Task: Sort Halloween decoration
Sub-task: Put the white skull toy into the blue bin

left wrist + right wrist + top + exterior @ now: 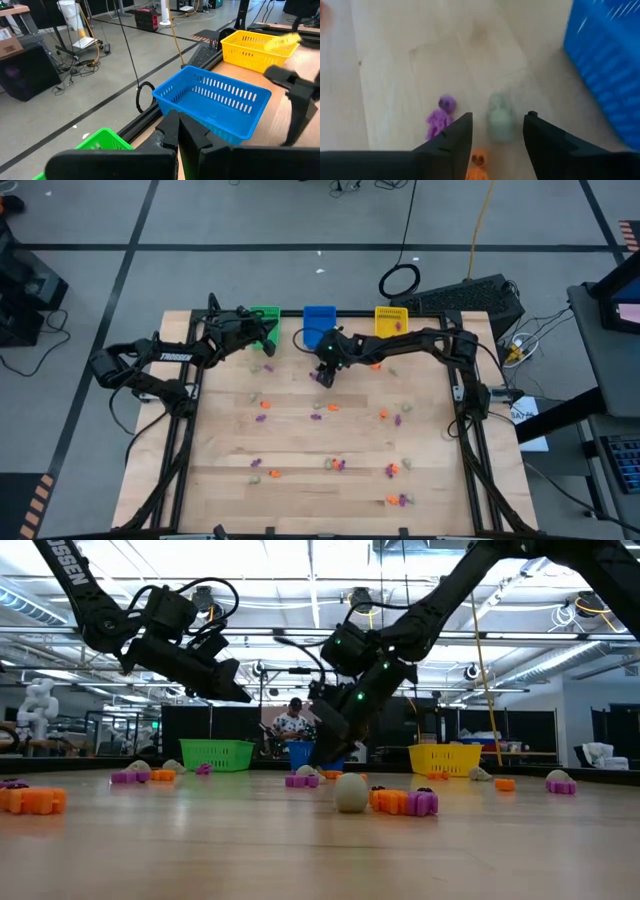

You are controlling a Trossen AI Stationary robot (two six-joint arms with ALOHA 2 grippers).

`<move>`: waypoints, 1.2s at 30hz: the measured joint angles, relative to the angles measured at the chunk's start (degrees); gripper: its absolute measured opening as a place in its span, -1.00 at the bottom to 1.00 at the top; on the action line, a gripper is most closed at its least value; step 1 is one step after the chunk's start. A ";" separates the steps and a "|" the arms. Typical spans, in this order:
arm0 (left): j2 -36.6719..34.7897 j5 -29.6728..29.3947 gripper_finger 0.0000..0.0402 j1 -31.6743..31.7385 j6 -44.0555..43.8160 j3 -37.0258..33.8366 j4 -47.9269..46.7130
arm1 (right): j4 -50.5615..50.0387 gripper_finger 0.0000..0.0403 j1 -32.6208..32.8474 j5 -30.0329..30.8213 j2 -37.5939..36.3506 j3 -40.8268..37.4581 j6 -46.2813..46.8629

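Pale wood bench (300, 440), trinkets (330, 464) scattered across it in orange, purple and grey-beige. Ribbed plastic blue bin (318, 320) at the far edge. Right pincer (497, 131), fingers apart, low beside that bin; a pale rounded trinket (500, 116) lies directly ahead, between the fingers. Left pincer (178, 137) together, raised near the green bin (264, 318).
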 joint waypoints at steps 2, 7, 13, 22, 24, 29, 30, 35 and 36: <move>0.00 0.00 -0.96 0.00 -0.01 0.00 0.00 | 0.95 -0.21 0.04 0.16 1.02 0.02 -0.26; 0.00 0.20 -0.96 -0.25 -0.01 0.00 -0.02 | 3.17 -0.25 0.04 2.81 2.35 0.13 0.67; 0.00 0.28 -0.96 -0.22 0.00 0.00 -0.09 | 2.45 -0.60 0.02 2.76 2.33 0.13 0.80; 0.00 0.28 -0.96 -0.24 -0.01 0.00 -0.02 | -2.21 -0.71 0.11 0.80 -0.72 -0.15 -0.74; 0.00 0.28 -0.96 -0.22 0.00 0.00 -0.05 | -2.93 -0.70 0.16 -0.54 -2.89 -0.20 -0.84; 0.00 0.59 -0.96 -0.24 -0.02 0.00 -0.05 | -4.98 -0.69 0.10 -0.56 -9.10 -0.11 -1.50; 0.00 0.59 -0.96 -0.22 -0.02 0.00 -0.04 | -5.34 -0.70 -0.23 -0.56 -10.37 -0.11 -1.75; 0.00 0.66 -0.96 -0.24 -0.11 0.00 0.02 | -11.79 -0.70 -3.72 1.23 -13.03 5.27 -2.67; 0.00 0.66 -0.96 -0.24 -0.13 0.00 0.02 | -13.54 -0.70 -4.52 1.68 -12.89 7.12 -3.44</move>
